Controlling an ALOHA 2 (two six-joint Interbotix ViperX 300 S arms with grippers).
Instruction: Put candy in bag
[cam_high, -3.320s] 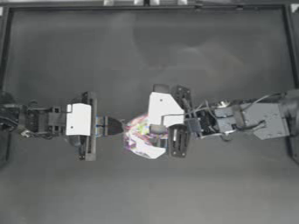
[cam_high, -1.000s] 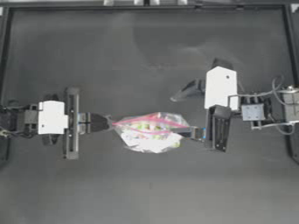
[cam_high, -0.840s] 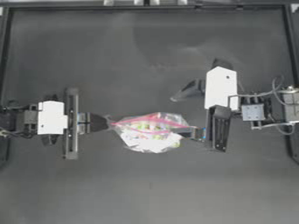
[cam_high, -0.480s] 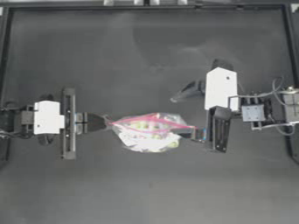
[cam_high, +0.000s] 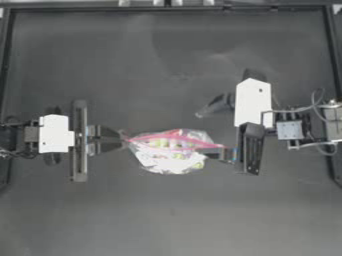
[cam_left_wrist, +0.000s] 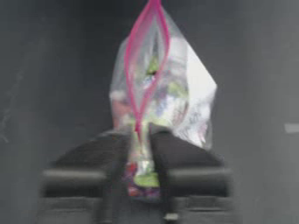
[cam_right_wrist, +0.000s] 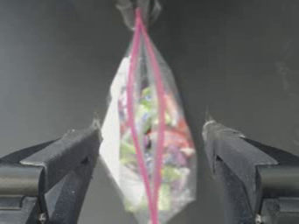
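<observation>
My left gripper (cam_high: 119, 140) is opening at the left end of the crinkly clear zip bag (cam_high: 170, 150) with its pink-red mouth strip, centre frame. My right gripper (cam_right_wrist: 152, 144) stands spread, the bag's right end between its jaws. The pale candy is visible through the clear bag. I judge I'm at the closing stage: open the left gripper wide and let go of the bag next.

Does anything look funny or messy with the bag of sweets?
Nothing has spilled. The bag rests on the table between the two grippers. The left gripper is opening around one end of its pink strip. The right gripper is open around the other end, not pinching it. The bag's mouth gapes a little, so it isn't zipped.
</observation>
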